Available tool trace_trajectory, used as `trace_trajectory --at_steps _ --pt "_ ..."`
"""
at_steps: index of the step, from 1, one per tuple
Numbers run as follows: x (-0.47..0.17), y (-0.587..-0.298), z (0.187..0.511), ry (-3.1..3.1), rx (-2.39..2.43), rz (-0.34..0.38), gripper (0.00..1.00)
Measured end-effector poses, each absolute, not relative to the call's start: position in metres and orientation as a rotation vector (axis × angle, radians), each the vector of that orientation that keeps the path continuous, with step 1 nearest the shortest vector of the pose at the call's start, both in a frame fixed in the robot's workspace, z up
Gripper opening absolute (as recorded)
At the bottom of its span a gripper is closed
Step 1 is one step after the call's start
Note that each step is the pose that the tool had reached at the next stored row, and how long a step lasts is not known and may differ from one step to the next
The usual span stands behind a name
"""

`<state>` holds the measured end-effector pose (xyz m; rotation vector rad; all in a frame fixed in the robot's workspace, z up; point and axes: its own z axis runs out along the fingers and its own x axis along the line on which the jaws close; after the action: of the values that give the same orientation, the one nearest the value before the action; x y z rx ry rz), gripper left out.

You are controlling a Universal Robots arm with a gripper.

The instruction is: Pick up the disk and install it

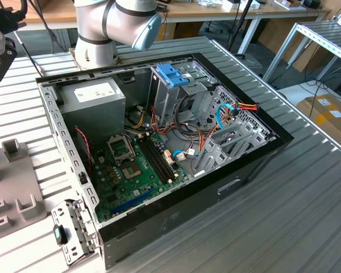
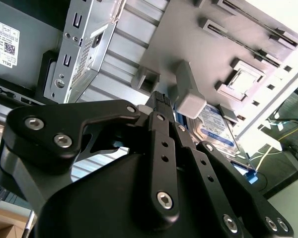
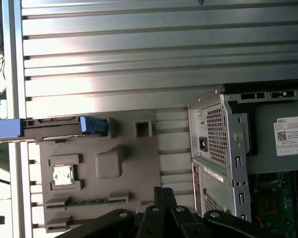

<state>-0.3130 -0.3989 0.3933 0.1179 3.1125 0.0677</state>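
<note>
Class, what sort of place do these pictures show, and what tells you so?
Probably a robotics lab or workshop: a robot arm stands at a slatted metal table beside an open PC case, with workbenches and cardboard boxes around.

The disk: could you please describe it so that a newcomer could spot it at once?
Beside the open computer case, a grey fixture plate lies on the ribbed metal table. The disk stands on edge along the plate's outer border: a long dark slab with bright blue plastic at both ends, unlike the grey blocks and small square chip nearby.
</note>
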Motion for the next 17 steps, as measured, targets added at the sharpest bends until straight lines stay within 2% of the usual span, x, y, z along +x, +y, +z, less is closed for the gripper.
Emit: trace_trajectory --at_steps 17 --pt "-0.3171 -0.3989 0.3933 3.112 0.118 0.068 0.11"
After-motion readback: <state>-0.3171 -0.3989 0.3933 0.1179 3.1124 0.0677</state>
